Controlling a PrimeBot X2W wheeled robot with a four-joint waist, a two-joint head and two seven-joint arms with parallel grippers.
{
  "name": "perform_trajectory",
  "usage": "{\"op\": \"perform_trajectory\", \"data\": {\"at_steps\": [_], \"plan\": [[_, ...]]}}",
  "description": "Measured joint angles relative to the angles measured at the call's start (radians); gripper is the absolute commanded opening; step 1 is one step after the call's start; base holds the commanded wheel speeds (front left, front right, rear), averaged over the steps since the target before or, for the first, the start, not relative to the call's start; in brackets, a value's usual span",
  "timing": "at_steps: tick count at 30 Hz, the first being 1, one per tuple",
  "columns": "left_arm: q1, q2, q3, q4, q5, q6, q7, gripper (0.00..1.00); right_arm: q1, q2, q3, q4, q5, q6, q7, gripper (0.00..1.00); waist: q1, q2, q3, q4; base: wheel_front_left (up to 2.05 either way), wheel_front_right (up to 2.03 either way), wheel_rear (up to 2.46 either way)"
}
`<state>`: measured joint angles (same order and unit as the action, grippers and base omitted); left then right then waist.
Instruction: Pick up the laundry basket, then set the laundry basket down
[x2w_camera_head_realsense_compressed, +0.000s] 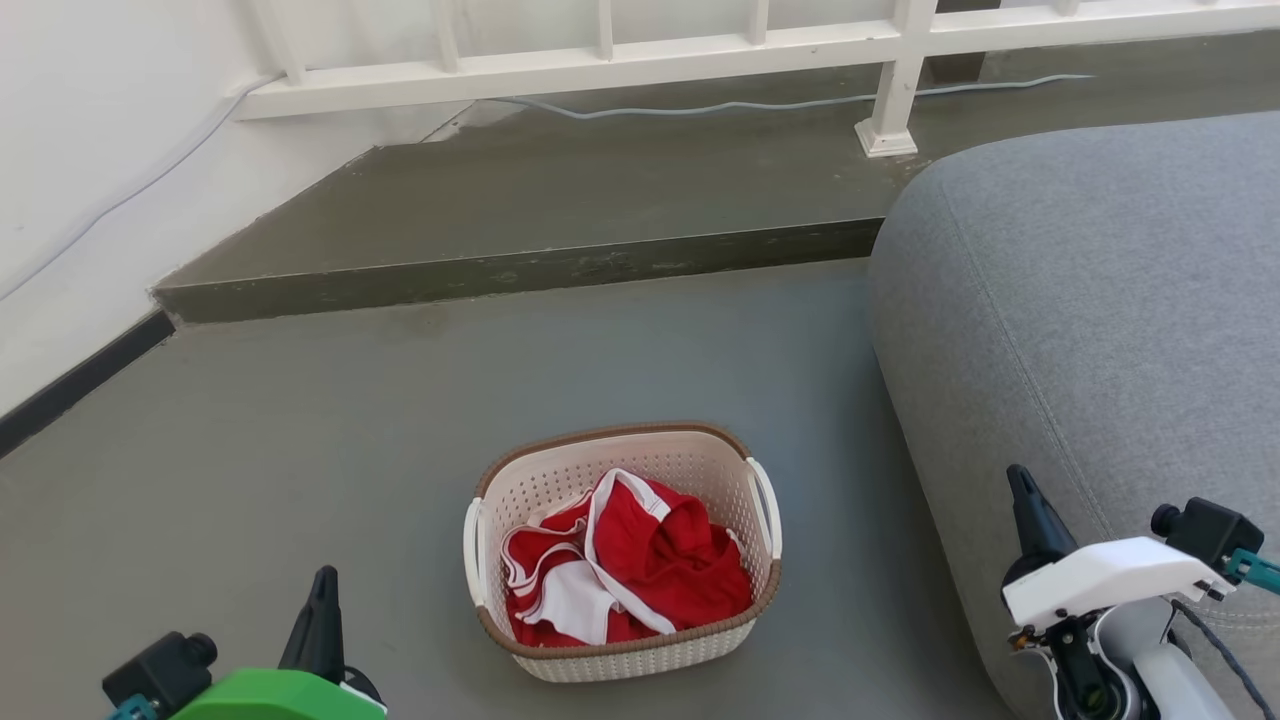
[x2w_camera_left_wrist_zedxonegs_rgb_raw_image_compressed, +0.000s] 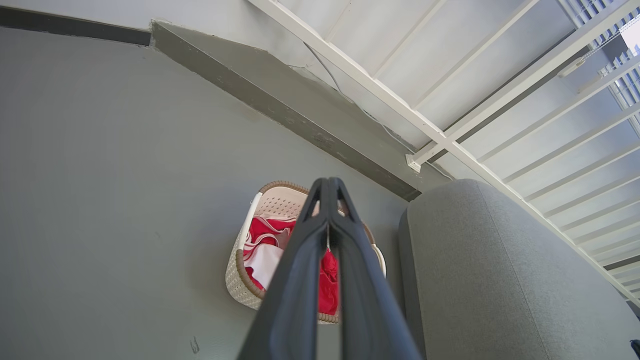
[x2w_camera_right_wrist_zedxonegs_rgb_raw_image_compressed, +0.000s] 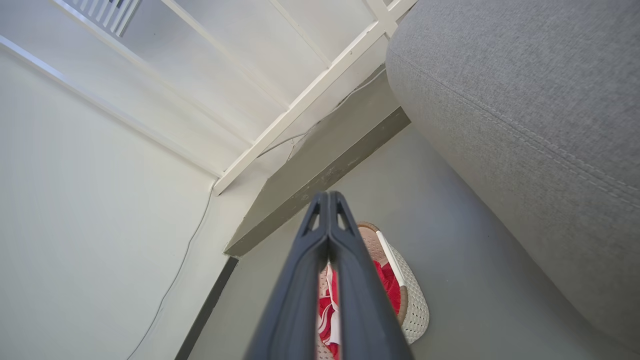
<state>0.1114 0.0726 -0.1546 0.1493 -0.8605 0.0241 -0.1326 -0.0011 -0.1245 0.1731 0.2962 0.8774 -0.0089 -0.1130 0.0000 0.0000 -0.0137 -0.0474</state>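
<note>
Cream perforated plastic under a brown woven band: your laundry basket (x2w_camera_head_realsense_compressed: 610, 478) stands upright, mouth up, on the grey floor (x2w_camera_head_realsense_compressed: 250, 430) at the lower centre of the head view, with a red-and-white garment (x2w_camera_head_realsense_compressed: 650, 560) bunched inside. You have the left gripper (x2w_camera_head_realsense_compressed: 324, 590) at the lower left corner and the right gripper (x2w_camera_head_realsense_compressed: 1025, 500) at the lower right. The basket lies between them, well apart from both. Each wrist view shows its own two dark fingers pressed together, closed on themselves, with the basket beyond the tips. The two white handles sit on the basket's left and right sides. It is turned slightly, so the right handle lies higher in the frame than the left. From here it looks wider than it is deep, so its long axis runs roughly left to right. To the right, the rounded edge of a grey upholstered sofa (x2w_camera_head_realsense_compressed: 1100, 300) is near the right handle, with a strip of floor between. Your right gripper overlaps that sofa in the picture. Leftward you have open floor out to the white wall (x2w_camera_head_realsense_compressed: 80, 150). Toward the top of the frame, floor runs to a raised step (x2w_camera_head_realsense_compressed: 520, 270) with a white railing (x2w_camera_head_realsense_compressed: 600, 60) behind it.
</note>
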Motion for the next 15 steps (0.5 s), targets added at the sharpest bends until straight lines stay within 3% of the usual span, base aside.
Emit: {"op": "perform_trajectory", "data": {"at_steps": [15], "plan": [[-0.036, 0.005, 0.039, 0.025, -0.201, -0.033, 0.045, 0.00, -0.013, 0.020, -0.072, -0.002, 0.184, 0.031, 0.054, 0.00, 0.0000, 0.0000, 0.004, 0.012, 0.00, 0.00, 0.00]]}}
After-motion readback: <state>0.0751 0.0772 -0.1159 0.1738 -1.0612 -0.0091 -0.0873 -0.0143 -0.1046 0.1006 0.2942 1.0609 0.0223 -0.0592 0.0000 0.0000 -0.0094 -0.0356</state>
